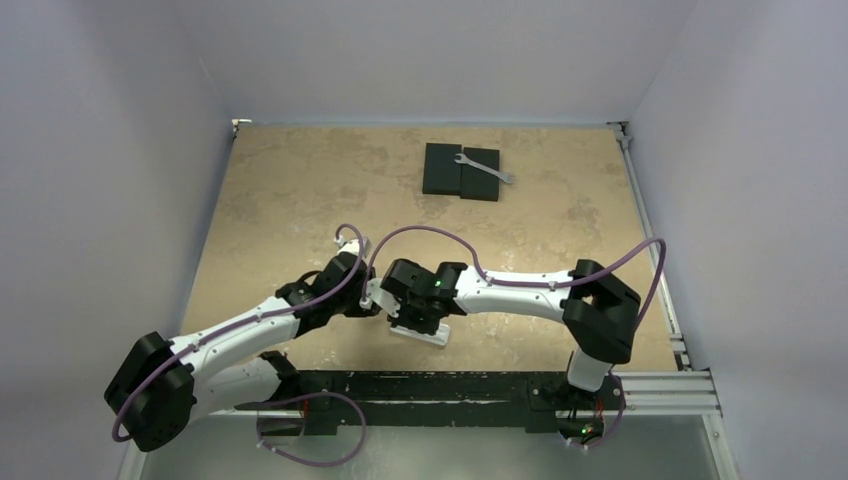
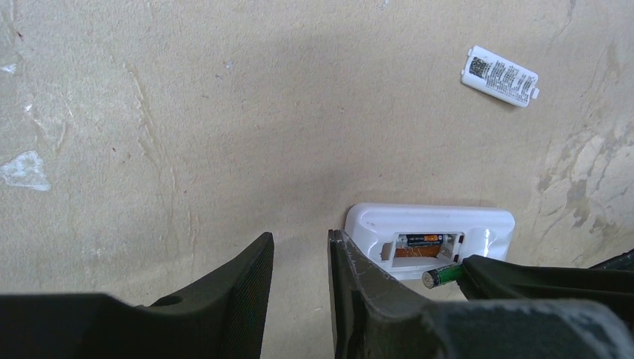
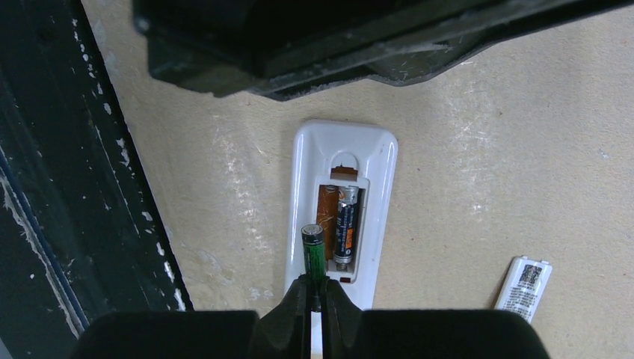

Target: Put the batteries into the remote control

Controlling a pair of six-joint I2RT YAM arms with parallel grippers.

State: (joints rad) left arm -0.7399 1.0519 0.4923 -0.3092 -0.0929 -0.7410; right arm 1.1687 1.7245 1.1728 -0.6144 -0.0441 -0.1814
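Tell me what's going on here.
The right arm's tool pinches a slim green battery just over the open recess in the back of the small white rectangular remote control, lying face down on the tan table. A dark battery with an orange band already sits in one slot; the slot beside it is empty. The left arm's tool, open and holding nothing, is beside the remote's end. The white battery cover lies apart.
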